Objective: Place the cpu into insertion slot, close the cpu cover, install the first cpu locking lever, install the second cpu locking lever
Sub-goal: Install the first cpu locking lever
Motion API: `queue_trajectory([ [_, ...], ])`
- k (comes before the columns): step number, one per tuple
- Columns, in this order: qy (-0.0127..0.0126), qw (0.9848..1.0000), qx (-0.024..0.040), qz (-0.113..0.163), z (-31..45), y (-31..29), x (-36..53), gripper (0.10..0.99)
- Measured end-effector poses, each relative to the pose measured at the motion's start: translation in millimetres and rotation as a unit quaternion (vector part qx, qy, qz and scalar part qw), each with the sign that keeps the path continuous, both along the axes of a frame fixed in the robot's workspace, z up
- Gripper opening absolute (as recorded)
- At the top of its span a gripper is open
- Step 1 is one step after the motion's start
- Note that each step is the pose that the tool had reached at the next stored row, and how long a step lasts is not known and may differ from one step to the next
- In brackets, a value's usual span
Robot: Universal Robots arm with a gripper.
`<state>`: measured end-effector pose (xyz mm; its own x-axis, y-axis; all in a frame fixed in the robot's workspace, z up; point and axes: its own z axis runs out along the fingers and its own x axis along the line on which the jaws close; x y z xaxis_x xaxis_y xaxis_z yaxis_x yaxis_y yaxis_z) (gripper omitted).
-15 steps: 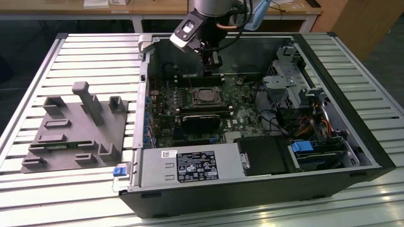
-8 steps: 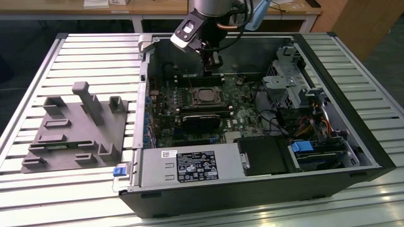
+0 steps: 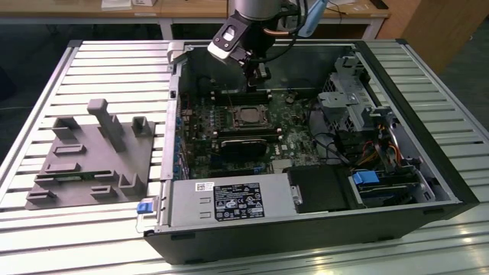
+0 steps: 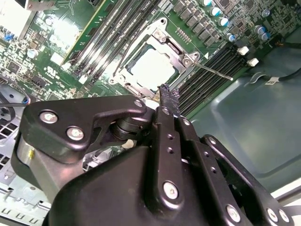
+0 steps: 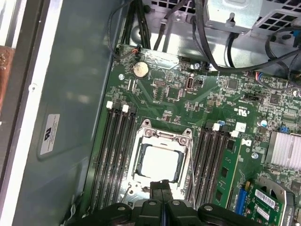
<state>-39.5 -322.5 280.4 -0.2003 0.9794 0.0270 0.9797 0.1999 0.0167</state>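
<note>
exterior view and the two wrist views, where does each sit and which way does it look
Exterior view: off the arm, high, looking down into the case; arm and gripper show.
First wrist view: on the wrist, facing the board past the fingertips.
Second wrist view: on the wrist, facing the board over the gripper's body.
Both share the cpu.

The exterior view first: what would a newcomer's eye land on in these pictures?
A black computer case lies open on the slatted metal table, its green circuit board exposed. At the board's middle sits a small pale silvery square chip, with the arm's black fingers, pressed together, hovering close to it.
</note>
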Motion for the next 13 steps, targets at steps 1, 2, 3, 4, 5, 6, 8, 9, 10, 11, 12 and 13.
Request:
queue_trajectory([
  [1, 0.0, 1.0, 0.0, 0.004, 0.0, -0.1, 0.0, 0.106],
  [2, 0.0, 1.0, 0.0, 0.008, 0.0, -0.1, 0.0, 0.106],
  [3, 0.0, 0.9999, 0.0, 0.012, 0.0, -0.2, 0.0, 0.106],
  [4, 0.0, 0.9999, 0.0, 0.017, 0.0, -0.2, 0.0, 0.106],
  [5, 0.0, 0.9997, 0.0, 0.023, 0.0, -0.2, 0.0, 0.106],
  [6, 0.0, 0.9996, 0.0, 0.029, 0.0, -0.2, 0.0, 0.106],
  [8, 0.0, 0.9992, 0.0, 0.041, 0.0, -0.2, 0.0, 0.106],
  [9, 0.0, 0.9989, 0.0, 0.046, 0.0, -0.2, 0.0, 0.106],
  [10, 0.0, 0.9987, 0.0, 0.051, 0.0, -0.2, 0.0, 0.106],
  [11, 0.0, 0.9985, 0.0, 0.054, 0.0, -0.3, 0.0, 0.106],
  [12, 0.0, 0.9983, 0.0, 0.058, 0.0, -0.2, 0.0, 0.106],
  [13, 0.0, 0.9981, 0.0, 0.061, 0.0, -0.3, 0.0, 0.106],
])
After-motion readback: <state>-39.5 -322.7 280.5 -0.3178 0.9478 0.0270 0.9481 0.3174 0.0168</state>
